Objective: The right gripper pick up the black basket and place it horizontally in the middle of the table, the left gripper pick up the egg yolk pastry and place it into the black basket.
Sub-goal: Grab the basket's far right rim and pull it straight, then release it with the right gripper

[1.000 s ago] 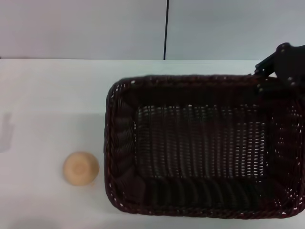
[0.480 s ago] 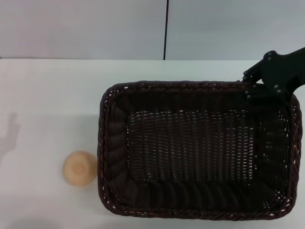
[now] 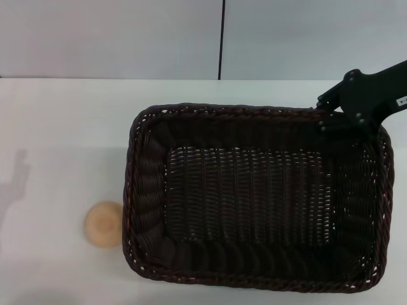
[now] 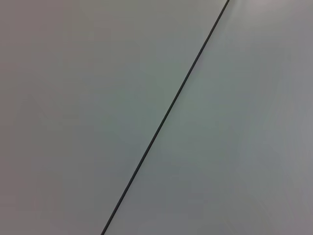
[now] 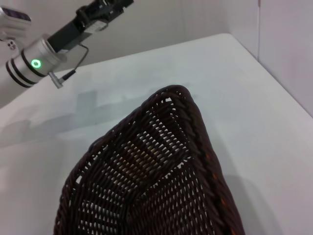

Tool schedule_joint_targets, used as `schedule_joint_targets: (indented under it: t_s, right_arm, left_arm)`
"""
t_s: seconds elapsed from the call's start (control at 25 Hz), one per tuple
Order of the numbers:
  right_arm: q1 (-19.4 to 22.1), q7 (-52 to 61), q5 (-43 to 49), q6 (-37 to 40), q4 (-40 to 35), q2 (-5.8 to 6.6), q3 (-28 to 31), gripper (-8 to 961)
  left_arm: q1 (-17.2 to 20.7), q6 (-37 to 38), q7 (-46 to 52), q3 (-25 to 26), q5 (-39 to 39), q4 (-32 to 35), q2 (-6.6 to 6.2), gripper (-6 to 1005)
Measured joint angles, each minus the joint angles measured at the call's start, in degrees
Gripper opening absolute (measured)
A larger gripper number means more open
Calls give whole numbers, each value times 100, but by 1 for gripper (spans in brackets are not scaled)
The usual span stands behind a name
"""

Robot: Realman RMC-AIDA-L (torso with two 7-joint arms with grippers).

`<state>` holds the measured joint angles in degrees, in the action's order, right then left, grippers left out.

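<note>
The black basket (image 3: 254, 197) fills the middle and right of the white table (image 3: 63, 127) in the head view, long side running left to right. My right gripper (image 3: 336, 117) is shut on its braided rim at the far right corner. The basket's rim and weave also show in the right wrist view (image 5: 161, 171). The egg yolk pastry (image 3: 103, 223) sits on the table at the basket's near left corner, its right edge hidden by the rim. My left arm is out of the head view; it shows far off in the right wrist view (image 5: 73, 29), raised above the table.
A grey wall with a dark vertical seam (image 3: 221, 38) stands behind the table's far edge. The left arm's shadow (image 3: 18, 175) falls on the table's left side. The left wrist view shows only the wall and seam (image 4: 166, 112).
The right gripper has moved left with the basket. The basket has shifted left and toward me, and its rim now covers the pastry's right edge. The pastry has not moved.
</note>
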<state>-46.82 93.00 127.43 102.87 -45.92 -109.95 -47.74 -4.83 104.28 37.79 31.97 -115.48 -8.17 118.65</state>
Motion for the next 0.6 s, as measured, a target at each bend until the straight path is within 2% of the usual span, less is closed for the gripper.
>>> schedule_joint_targets:
  t_s: [0.6]
  right_arm:
    - [-56, -180, -33, -490, 88, -20, 53, 318]
  left_arm:
    - [5, -7, 70, -148, 0, -63, 0, 670]
